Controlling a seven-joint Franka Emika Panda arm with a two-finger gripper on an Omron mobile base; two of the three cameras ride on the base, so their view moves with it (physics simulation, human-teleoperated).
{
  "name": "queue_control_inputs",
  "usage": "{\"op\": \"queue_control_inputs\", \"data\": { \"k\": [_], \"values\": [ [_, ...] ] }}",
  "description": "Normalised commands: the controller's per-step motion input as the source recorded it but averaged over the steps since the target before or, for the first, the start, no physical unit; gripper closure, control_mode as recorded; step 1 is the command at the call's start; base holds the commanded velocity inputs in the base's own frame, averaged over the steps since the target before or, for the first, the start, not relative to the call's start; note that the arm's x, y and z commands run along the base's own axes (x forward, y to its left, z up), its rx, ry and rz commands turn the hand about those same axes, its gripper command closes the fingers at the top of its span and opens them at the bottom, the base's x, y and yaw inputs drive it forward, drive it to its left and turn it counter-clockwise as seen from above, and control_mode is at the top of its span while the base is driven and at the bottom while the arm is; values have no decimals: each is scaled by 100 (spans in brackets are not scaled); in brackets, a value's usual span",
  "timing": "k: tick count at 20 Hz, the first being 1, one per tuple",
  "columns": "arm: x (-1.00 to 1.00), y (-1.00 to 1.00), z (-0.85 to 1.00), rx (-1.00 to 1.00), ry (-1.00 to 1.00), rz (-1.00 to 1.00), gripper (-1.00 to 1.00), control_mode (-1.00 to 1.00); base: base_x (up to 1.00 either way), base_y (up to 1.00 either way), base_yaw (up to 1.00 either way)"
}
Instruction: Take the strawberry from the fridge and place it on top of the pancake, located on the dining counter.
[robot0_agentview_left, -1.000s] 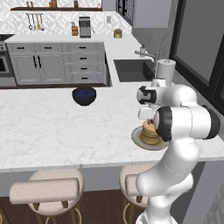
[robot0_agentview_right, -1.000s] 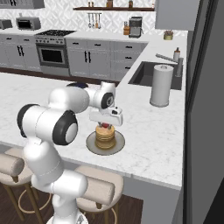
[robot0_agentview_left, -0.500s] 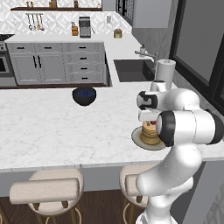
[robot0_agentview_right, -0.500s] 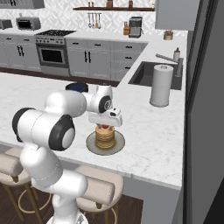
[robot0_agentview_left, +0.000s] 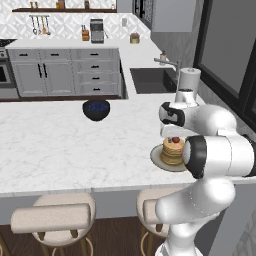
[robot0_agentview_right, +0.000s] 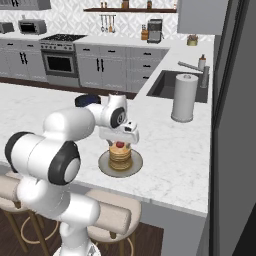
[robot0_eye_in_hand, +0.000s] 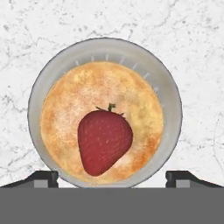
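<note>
**Strawberry resting on the pancake stack**

Left of the round grey plate (robot0_agentview_left: 159, 161) sits a dark blue-black bowl (robot0_agentview_left: 96, 109), well apart on the white marble-look counter (robot0_agentview_left: 55, 150). On the plate stands the golden-tan pancake stack (robot0_eye_in_hand: 101, 118), with the small dark-red strawberry (robot0_eye_in_hand: 104, 141) lying on top. The gripper (robot0_eye_in_hand: 111, 178) hangs directly above, jaws spread wide and holding nothing.
</note>
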Motion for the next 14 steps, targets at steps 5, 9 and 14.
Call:
{"op": "queue_control_inputs", "data": {
  "k": [5, 9, 14],
  "values": [
    [-46, 0, 40, 0, -7, 0, -100, -100, 0, 0, 0],
    [-65, 0, 31, 0, -12, 0, -100, -100, 0, 0, 0],
    [-84, 0, 45, 0, -16, 0, -100, -100, 0, 0, 0]
  ]
}}
